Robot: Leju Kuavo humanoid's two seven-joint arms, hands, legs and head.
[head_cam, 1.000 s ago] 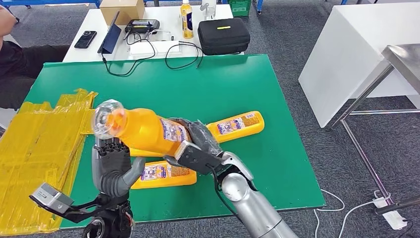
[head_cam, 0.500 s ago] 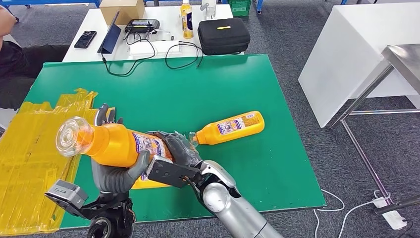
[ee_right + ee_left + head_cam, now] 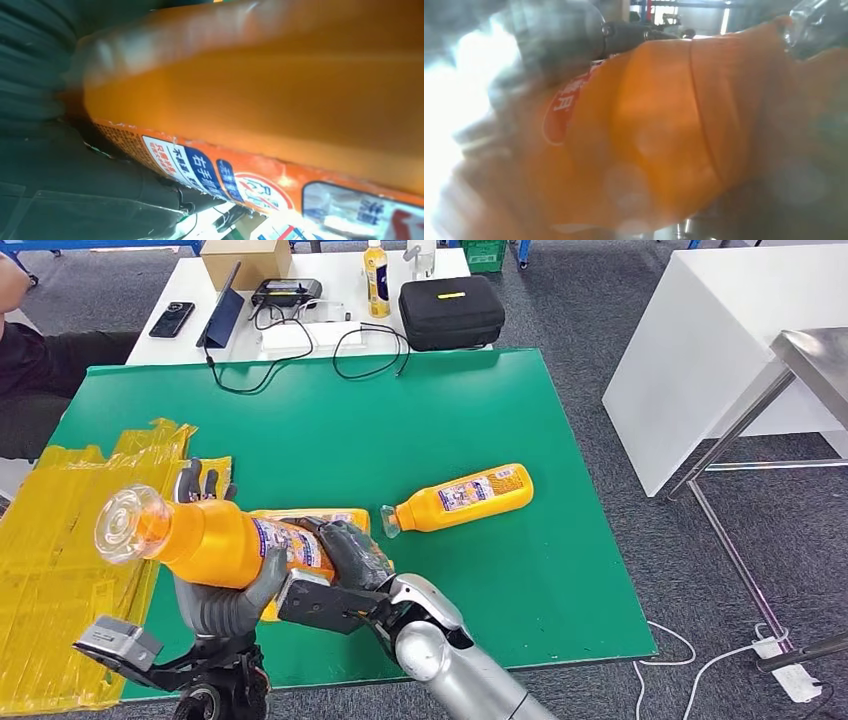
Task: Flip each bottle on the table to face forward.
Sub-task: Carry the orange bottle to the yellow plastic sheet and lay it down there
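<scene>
Mostly hidden under the raised orange bottle [image 3: 215, 538]: a second orange bottle [image 3: 310, 518] lying on the green table [image 3: 420, 420], just a strip of body and label peeking out above the right hand [image 3: 345, 552]. Held off the table between both hands, clear cap end pointing toward the yellow plastic sheeting [image 3: 70, 540], base end wrapped by the right hand's dark fingers. Cradled from beneath by the left hand [image 3: 225, 595], thumb curled up against the orange body, fingertips poking out behind near the neck. Blurred orange body across the left wrist view [image 3: 649, 135], red label print hard to read; blurred too in the right wrist view [image 3: 280, 100], label with blue and red marks along one edge. Third orange bottle [image 3: 462, 497] lying alone on the table, past the right hand, cap toward it, label up. Orange liquid in all four, as far as can be made out.
</scene>
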